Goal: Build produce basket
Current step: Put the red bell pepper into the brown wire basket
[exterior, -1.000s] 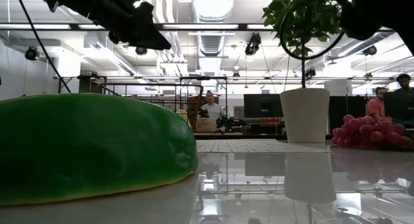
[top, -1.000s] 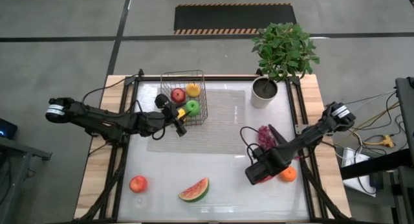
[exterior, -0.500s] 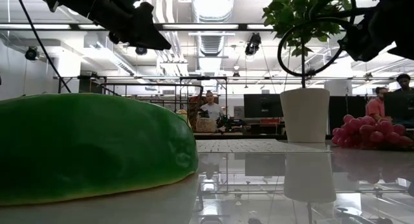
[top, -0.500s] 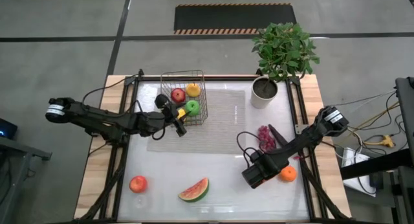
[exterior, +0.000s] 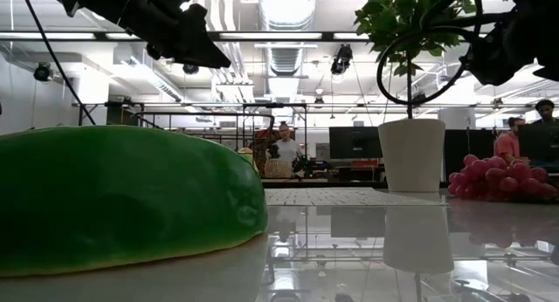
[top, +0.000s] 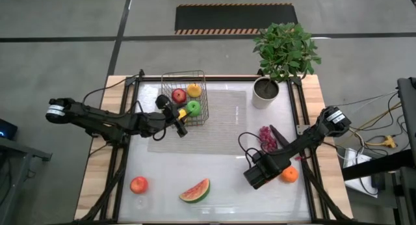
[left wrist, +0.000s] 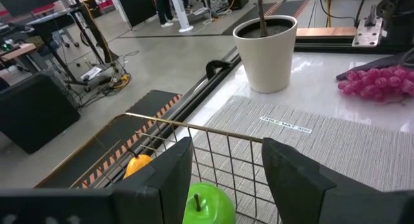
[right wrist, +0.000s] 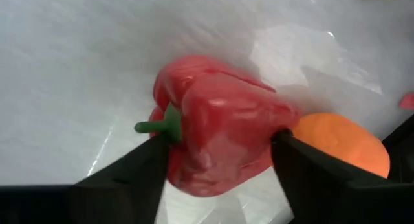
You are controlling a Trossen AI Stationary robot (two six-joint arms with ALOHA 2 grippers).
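Nearby: orange [right wrist: 343,143] touching pepper [right wrist: 217,146] | grapes [top: 267,137] beyond (plant pot [top: 265,93] farther)

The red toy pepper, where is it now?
The red toy pepper lies on the table's right front, between the right gripper's fingers, beside the orange fruit.

text: none legible | mat [left wrist: 336,143] label [left wrist: 285,124]: print (perhaps words) too small to read
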